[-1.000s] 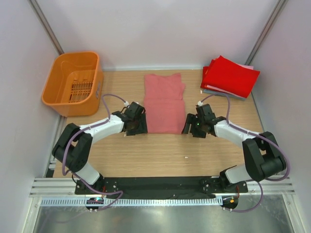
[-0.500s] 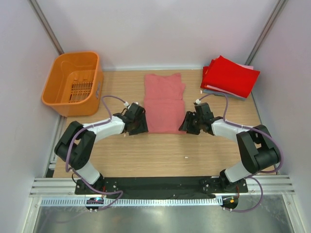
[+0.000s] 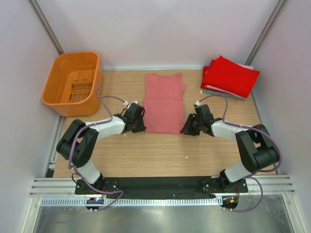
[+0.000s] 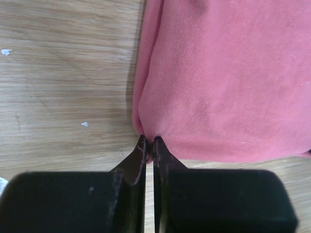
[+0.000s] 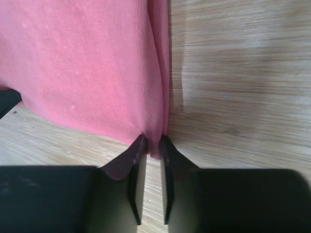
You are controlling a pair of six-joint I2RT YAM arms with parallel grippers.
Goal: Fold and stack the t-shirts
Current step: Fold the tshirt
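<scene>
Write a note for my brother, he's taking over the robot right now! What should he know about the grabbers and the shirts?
Left gripper: shut on the near-left corner of the salmon-pink t-shirt.
Right gripper: shut on its near-right corner.
Shirts: the pink one lies mid-table, folded into a long strip. The red t-shirt tops the folded tees stacked at the far right.
Done: that stack, and the pink shirt's side folds.
Left: probably lift both near corners, fold the strip toward its far end, then move it onto the stack.
</scene>
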